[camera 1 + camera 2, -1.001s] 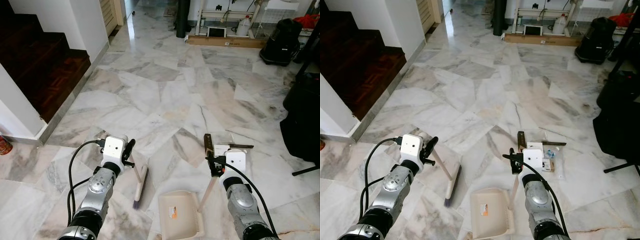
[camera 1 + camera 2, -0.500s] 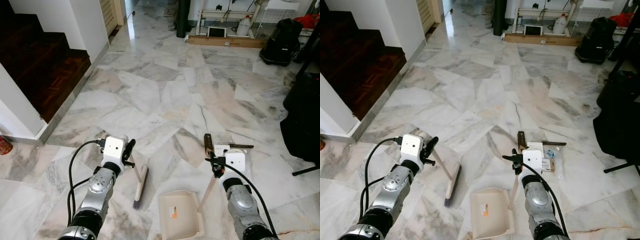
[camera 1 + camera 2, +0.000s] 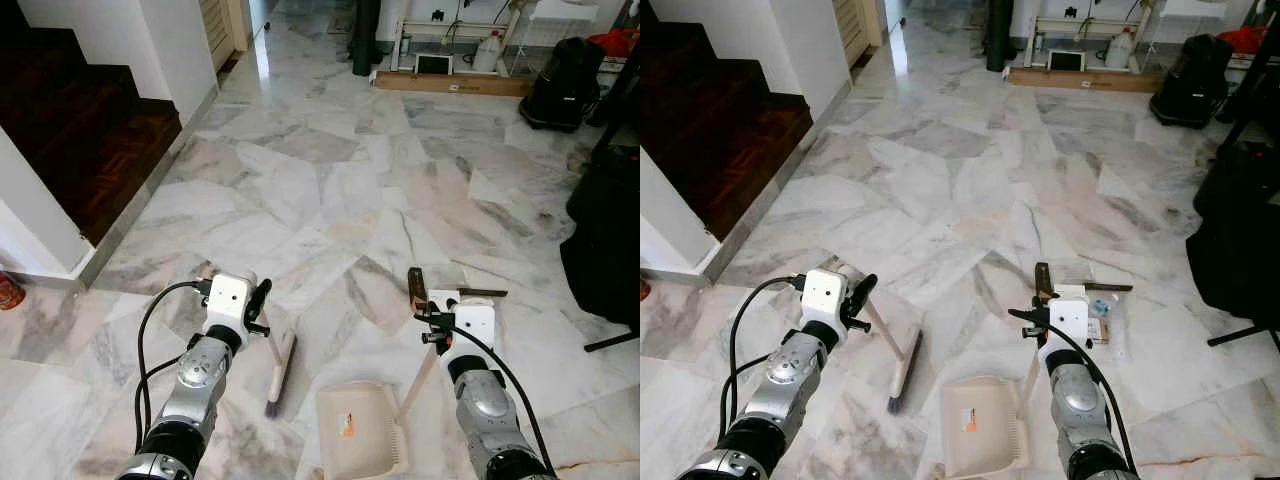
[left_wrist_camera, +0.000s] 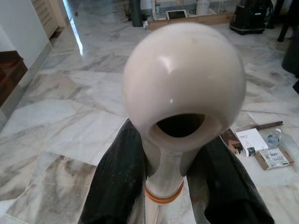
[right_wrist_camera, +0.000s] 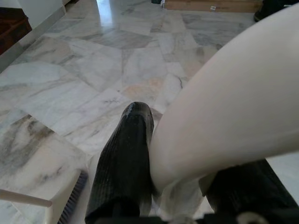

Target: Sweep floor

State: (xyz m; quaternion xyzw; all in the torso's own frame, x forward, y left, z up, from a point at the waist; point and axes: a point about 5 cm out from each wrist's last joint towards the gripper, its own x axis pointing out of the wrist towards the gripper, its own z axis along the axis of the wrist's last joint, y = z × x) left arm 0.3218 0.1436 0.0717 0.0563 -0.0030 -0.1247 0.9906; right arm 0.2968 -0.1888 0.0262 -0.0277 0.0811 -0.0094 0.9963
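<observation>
My left gripper (image 3: pixel 258 300) is shut on the cream handle of a broom (image 3: pixel 280 368), whose brush head rests on the marble floor between my arms. In the left wrist view the handle's rounded end (image 4: pixel 183 88) sits between the black fingers (image 4: pixel 117 177). My right gripper (image 3: pixel 432 335) is shut on the upright handle of a cream dustpan (image 3: pixel 358 430), which lies flat on the floor beside the brush. The right wrist view has that handle (image 5: pixel 224 107) pressed against one finger (image 5: pixel 124 158). Litter lies just beyond the right gripper: a brown piece (image 3: pixel 416 283), a white box (image 4: pixel 251 141) and a small bottle (image 4: pixel 273 138).
Dark wooden stairs (image 3: pixel 90 130) and a white wall rise on the left, with a red can (image 3: pixel 8 290) at the wall's foot. Black bags (image 3: pixel 605 230) stand on the right. A long cardboard box (image 3: pixel 450 83) and a black case (image 3: pixel 560 85) sit at the far end.
The right wrist has shifted slightly on the dustpan handle. The broom, the dustpan and the left arm stay where they were.
</observation>
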